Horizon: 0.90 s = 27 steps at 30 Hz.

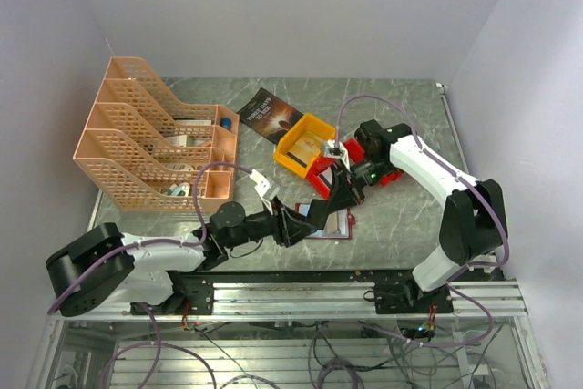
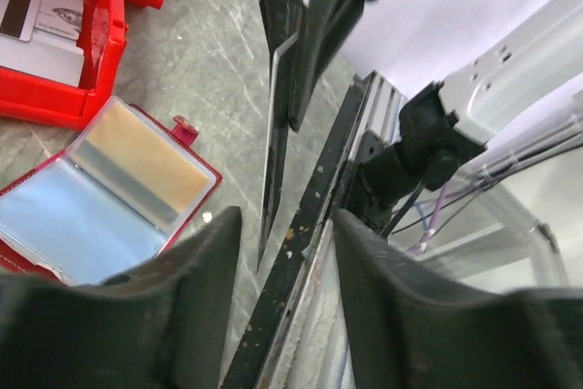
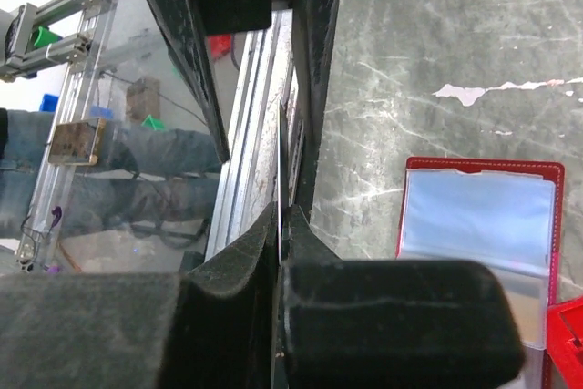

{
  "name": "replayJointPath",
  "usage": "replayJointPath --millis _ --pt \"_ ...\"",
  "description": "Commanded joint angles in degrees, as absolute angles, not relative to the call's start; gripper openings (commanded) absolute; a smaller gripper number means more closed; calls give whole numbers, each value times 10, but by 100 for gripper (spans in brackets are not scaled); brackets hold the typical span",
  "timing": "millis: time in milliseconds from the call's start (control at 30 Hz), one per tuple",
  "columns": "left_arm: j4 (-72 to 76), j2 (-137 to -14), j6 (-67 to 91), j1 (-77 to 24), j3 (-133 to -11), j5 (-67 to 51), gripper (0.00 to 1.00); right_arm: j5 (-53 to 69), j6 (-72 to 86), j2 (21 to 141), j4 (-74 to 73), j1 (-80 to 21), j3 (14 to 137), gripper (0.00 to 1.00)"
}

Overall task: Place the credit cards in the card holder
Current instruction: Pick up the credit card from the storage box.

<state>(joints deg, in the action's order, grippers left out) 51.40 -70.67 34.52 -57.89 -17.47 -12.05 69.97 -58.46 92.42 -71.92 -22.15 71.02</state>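
The card holder [image 1: 332,224] lies open on the table, dark red with clear pockets; it shows in the left wrist view [image 2: 118,198] and the right wrist view [image 3: 478,216]. My right gripper [image 3: 281,216] is shut on a credit card [image 3: 278,252], which is seen edge-on as a thin pale line [image 2: 273,125]. My left gripper [image 2: 287,225] is open, its fingers either side of the card's lower tip without touching it. Both grippers meet above the holder, left gripper [image 1: 323,209] and right gripper [image 1: 346,187]. More cards [image 2: 36,20] lie in a red bin [image 2: 91,61].
A yellow bin [image 1: 305,143] and red bins [image 1: 321,178] stand behind the holder. A dark book [image 1: 269,116] lies at the back, and orange file racks [image 1: 146,138] fill the left side. The table's metal rail [image 2: 310,225] runs in front of the grippers.
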Motion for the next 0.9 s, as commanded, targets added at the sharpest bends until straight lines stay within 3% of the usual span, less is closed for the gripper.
replayJointPath --millis 0,167,300,667,867 --pt "588 -683 408 -543 -161 -122 62 695 -575 925 -697 -231 692 0" --pt "552 -673 448 -482 -188 -219 68 681 -566 925 -683 -245 681 0" --pt "452 -661 419 -459 -226 -265 67 672 -569 931 -686 -255 681 0" --pt "386 -721 381 -458 -292 -358 48 661 -567 946 -689 -275 694 0" --pt "323 -735 344 -458 -317 -369 42 655 -559 943 -683 -279 692 0"
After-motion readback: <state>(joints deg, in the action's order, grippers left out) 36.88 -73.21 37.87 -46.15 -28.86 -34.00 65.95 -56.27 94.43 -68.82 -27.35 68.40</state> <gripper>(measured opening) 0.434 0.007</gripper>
